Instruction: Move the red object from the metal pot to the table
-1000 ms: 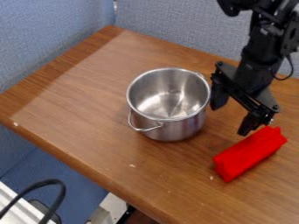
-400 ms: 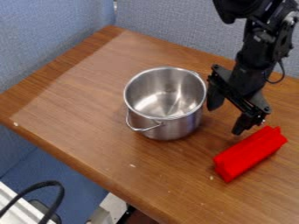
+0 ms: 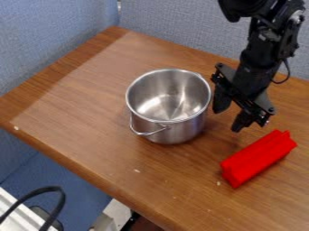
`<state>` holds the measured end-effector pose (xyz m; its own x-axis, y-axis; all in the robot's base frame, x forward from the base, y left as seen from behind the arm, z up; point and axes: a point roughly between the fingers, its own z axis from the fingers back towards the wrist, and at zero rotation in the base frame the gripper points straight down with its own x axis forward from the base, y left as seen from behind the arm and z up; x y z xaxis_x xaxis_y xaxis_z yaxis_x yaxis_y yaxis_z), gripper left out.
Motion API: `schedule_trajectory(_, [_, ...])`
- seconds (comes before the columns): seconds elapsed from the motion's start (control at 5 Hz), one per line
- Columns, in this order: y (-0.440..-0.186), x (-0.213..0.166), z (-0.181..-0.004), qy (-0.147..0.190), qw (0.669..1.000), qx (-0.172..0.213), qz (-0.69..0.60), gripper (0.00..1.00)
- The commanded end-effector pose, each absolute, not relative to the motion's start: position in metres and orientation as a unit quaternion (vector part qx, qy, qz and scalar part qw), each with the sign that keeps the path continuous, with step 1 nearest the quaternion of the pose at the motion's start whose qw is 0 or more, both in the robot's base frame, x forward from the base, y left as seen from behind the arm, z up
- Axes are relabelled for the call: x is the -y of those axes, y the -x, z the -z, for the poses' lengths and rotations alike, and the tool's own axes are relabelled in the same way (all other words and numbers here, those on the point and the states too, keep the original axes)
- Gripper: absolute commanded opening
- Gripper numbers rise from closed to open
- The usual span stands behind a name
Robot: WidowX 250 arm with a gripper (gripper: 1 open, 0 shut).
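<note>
Black and pointing steeply downward, the gripper (image 3: 243, 110) hangs just right of the metal pot (image 3: 169, 107), its two fingers (image 3: 221, 97) parted with nothing between them; the jaws hold no object. The left finger sits close against the pot's right wall, though contact cannot be confirmed from this angle.

Going from left to right: the table (image 3: 72, 90) is a brown wood-grain top with a rounded front edge, seen at a diagonal. At the lower left, off the table, a dark cable (image 3: 36, 203) loops near the floor. Behind the table's far edge stands a blue textured wall (image 3: 169, 27).

Near the middle of the table stands the pot, upright, shiny and round, with straight sides. Its interior looks bare, showing only reflections on the metal. A thin wire loop handle (image 3: 147, 132) lies against its front-left side.

Right of the pot comes the gripper, with the dark arm (image 3: 268, 36) rising above it toward the top right corner.

Farthest right, the red object (image 3: 257, 158) lies flat on the table, outside the pot, angled diagonally. It rests below and slightly right of the fingertips, apart from them and apart from the pot.
</note>
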<state>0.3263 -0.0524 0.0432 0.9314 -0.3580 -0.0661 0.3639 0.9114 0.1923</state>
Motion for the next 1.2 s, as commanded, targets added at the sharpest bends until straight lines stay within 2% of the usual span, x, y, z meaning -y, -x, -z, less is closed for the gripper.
schedule_trajectory(0.0, [-0.336, 0.045, -0.058, -0.109, 0.978, 0.011, 0.177, 1.0])
schedule_trajectory(0.2, [-0.336, 0.043, -0.059, -0.111, 0.978, 0.011, 0.176, 1.0])
schedule_trajectory(0.4, [-0.336, 0.04, -0.059, -0.115, 0.978, 0.012, 0.175, 0.0])
schedule_trajectory(1.0, [-0.339, 0.045, -0.081, -0.118, 0.976, 0.049, 0.179, 0.0])
